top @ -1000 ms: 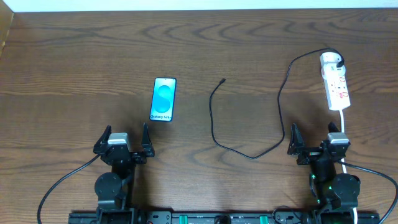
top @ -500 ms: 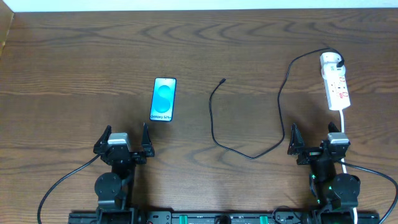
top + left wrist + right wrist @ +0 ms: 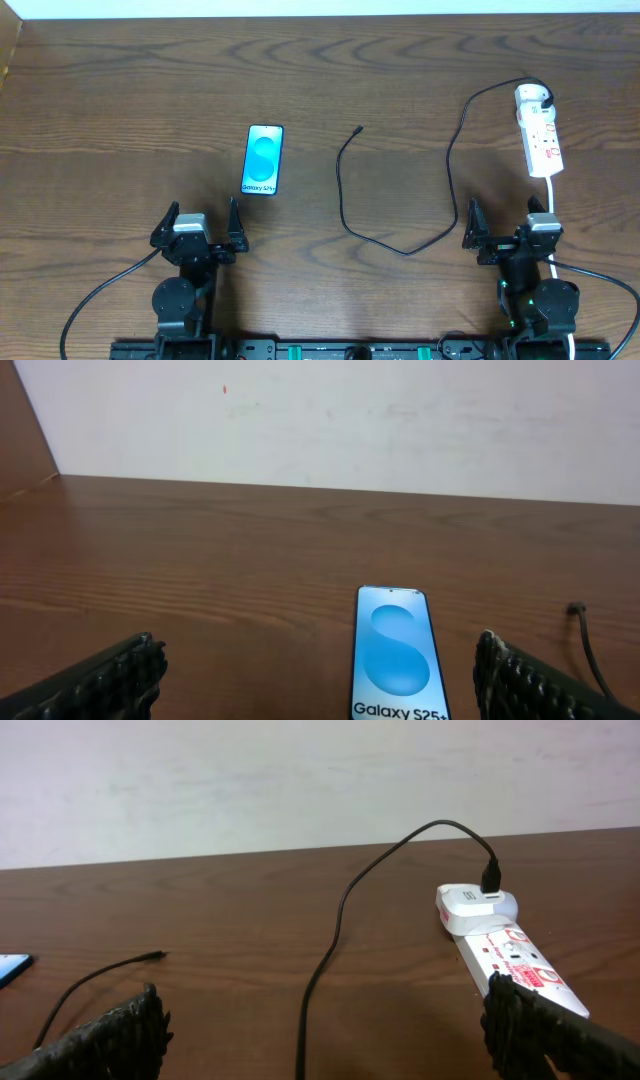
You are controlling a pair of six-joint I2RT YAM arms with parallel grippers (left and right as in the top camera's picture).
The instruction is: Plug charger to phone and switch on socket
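Note:
The phone point(image 3: 263, 159) lies flat left of centre, its blue screen up; it also shows in the left wrist view point(image 3: 396, 652). The charger cable point(image 3: 400, 246) winds across the middle, its small plug point(image 3: 358, 130) free right of the phone, its other end plugged at the far end of the white socket strip point(image 3: 540, 135). The right wrist view shows the cable point(image 3: 330, 935) and the strip point(image 3: 505, 952). My left gripper point(image 3: 200, 222) is open and empty just short of the phone. My right gripper point(image 3: 507, 222) is open and empty short of the strip.
The strip's white lead point(image 3: 551, 195) runs down beside the right arm. A white wall point(image 3: 330, 410) stands behind the table's far edge. Thick black robot cables point(image 3: 95, 300) trail at the front left and right.

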